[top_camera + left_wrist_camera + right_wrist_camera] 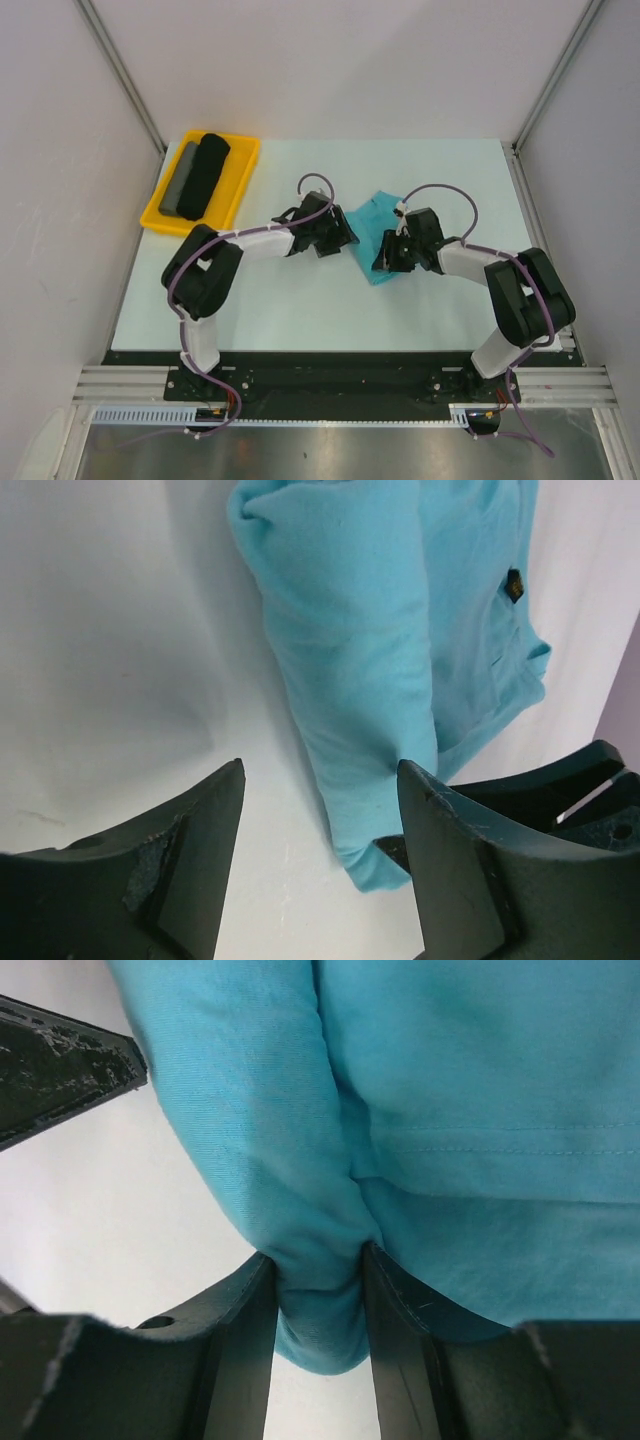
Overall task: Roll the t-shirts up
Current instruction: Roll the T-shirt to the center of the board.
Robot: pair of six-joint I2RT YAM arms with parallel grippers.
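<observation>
Your white table (300, 300) fills the middle of the overhead view. At its upper left a yellow tray (155, 217) holds a black roll (208, 170) and a thinner grey roll (181, 180). The teal t-shirt (372, 213) lies at the centre of that frame, between the two arms, gathered into a narrow band with one long edge curled over. Your right gripper (318, 1285) is clamped on that curled edge at its lower end, with cloth filling the gap between both fingers. Your left gripper (320, 775) stands with its jaws apart over bare table, holding nothing, and the fold lies just beside one finger. The small dark tag (513, 584) shows at the upper right of the left wrist view. I judge this to be the start of the roll. Next, you need to shift the left jaws onto the same edge and close them, so that both hands turn the fold evenly. Thin fabric is likely to skew under a one-sided pull.
</observation>
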